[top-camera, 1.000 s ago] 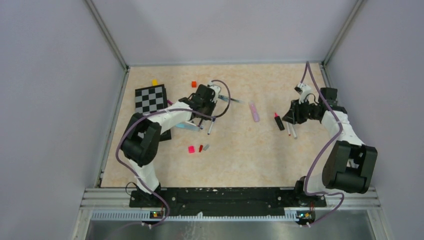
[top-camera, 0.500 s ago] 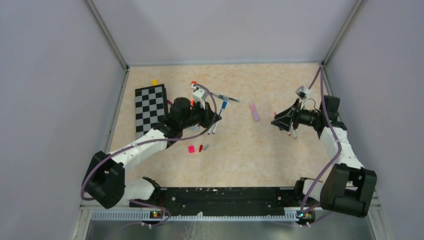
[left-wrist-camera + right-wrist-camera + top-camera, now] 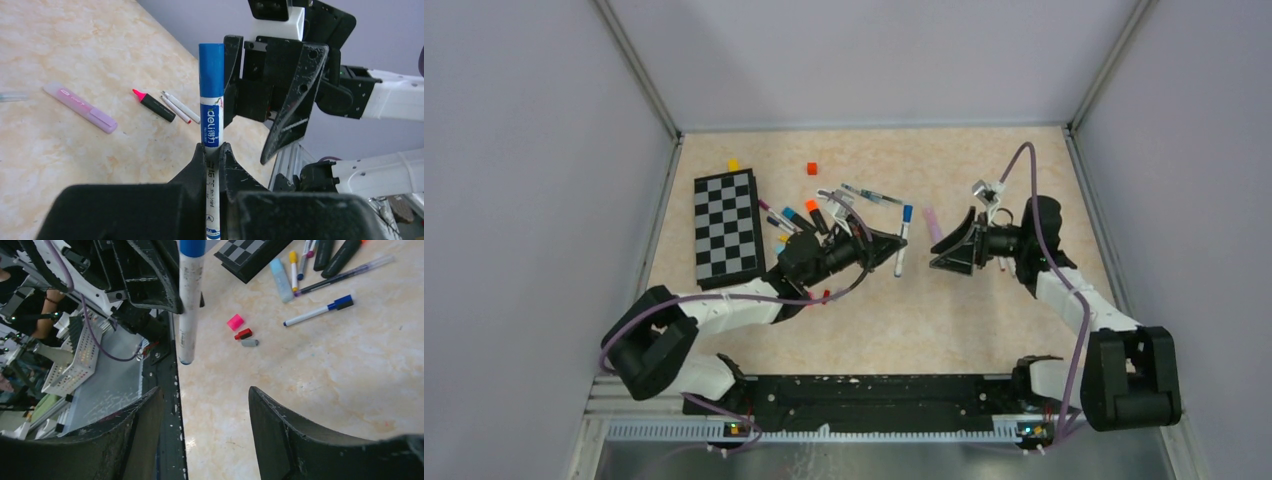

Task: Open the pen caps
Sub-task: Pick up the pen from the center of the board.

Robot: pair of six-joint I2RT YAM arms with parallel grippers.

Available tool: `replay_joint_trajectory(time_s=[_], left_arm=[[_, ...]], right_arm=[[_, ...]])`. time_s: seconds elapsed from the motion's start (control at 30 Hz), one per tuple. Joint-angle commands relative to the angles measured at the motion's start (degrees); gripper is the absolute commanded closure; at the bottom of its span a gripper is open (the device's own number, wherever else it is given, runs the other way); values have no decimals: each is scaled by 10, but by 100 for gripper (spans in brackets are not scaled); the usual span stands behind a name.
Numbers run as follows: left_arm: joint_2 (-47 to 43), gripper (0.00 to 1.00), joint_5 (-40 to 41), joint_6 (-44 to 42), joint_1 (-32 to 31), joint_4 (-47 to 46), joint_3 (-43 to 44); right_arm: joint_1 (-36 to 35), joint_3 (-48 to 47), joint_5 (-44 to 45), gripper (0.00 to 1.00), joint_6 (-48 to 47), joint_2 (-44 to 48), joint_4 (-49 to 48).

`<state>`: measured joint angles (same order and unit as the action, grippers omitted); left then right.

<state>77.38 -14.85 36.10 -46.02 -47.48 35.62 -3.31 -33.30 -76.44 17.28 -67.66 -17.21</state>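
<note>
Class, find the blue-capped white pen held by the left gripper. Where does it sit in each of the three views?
Top external: blue-capped pen at mid-table, between the two grippers.
Left wrist: the pen stands at centre, clamped by the left gripper.
Right wrist: the pen hangs from the top edge, left of centre.
Shared landmark: the open right gripper facing it.

bright even light from overhead, pretty flat, just faint soft shadows under the pens on the table, top view sharp, wrist views stretched at the edges, blue-capped pen crisp, black fingers up close kinda soft
</note>
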Motion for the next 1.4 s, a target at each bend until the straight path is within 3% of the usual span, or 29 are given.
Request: replay_joint_trajectory(time_s=[0.0,0.37,0.63,0.7,0.87,0.93,1.07,1.2,1.37], left_arm=[[41,100,58,57,-19,-143,-13],[83,100,133,69,-71,-191,-12],[109,100,165,58,-98,-210,2],[115,100,167,55,-104,-213,8],[121,100,173,50,-110,-218,13],[118,99,173,48,-110,-217,10],[106,81,177,32,-110,-224,0],[74,46,194,8,-108,-231,-25],[2,10,173,-42,-93,-180,-46]], right_arm=[[-37,20,18,38,71,-9,-102],[-78,17,74,38,84,-31,-106],[-93,17,96,46,133,-36,-136],[-94,18,100,53,143,-37,-142],[-99,19,95,94,145,-40,-155],[-99,15,87,100,130,-37,-147],[-99,-13,65,100,55,-35,-67],[-99,-34,12,100,-54,-36,16],[-99,-76,-10,100,-236,-39,195]])
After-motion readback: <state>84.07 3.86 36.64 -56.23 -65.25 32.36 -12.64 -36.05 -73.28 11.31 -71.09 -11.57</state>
